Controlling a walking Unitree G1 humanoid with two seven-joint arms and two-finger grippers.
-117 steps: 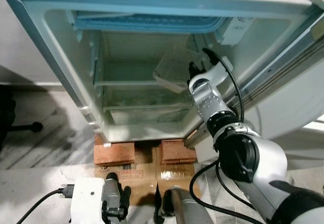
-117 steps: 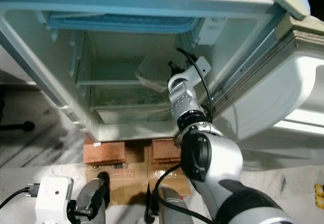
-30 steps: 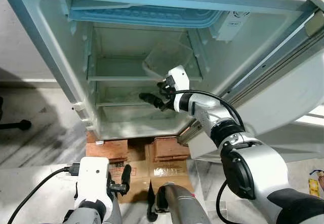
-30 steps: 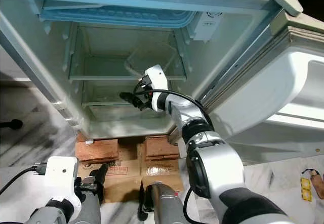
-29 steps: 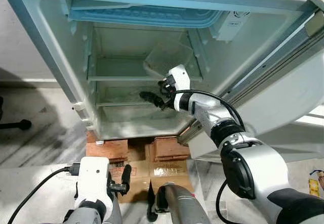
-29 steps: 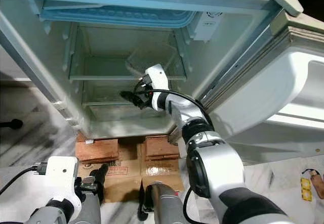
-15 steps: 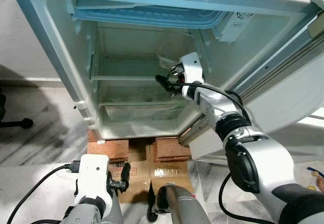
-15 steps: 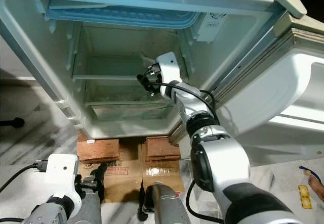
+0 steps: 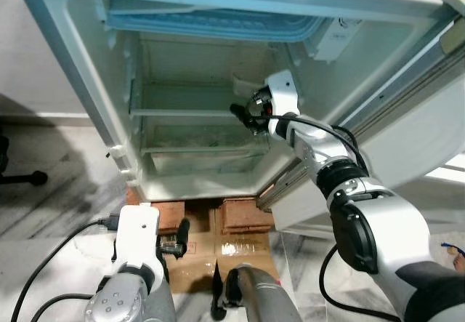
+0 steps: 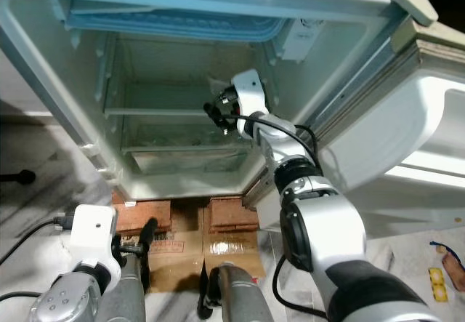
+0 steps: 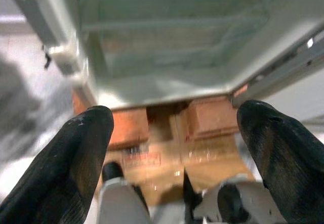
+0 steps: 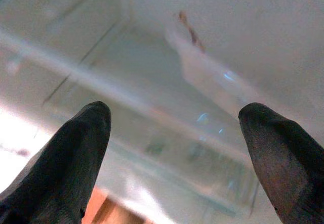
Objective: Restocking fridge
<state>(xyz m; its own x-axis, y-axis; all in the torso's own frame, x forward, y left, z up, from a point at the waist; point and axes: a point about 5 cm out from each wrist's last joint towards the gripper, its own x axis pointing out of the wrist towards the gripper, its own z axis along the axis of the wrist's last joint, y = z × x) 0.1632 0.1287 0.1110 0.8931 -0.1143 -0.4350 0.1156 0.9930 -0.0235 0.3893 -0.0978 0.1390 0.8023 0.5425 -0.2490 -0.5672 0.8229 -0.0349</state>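
two reddish-brown bricks (image 9: 161, 214) (image 9: 245, 213) lie side by side on a flattened brown cardboard sheet (image 9: 200, 246) with printed labels. the sheet rests on a grey-veined marble floor (image 9: 51, 198). a dark round object (image 9: 35, 178) sits on the floor at the far left. a small yellow item (image 10: 434, 274) lies on the floor at far right.

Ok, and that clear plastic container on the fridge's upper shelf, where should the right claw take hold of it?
Probably by its near rim, coming straight in from the front through the open doorway. The clear container sits on the upper shelf close to the fridge's right wall, so its far sides look blocked. Its thin wall suits a pinch, and the open right claw already faces it.
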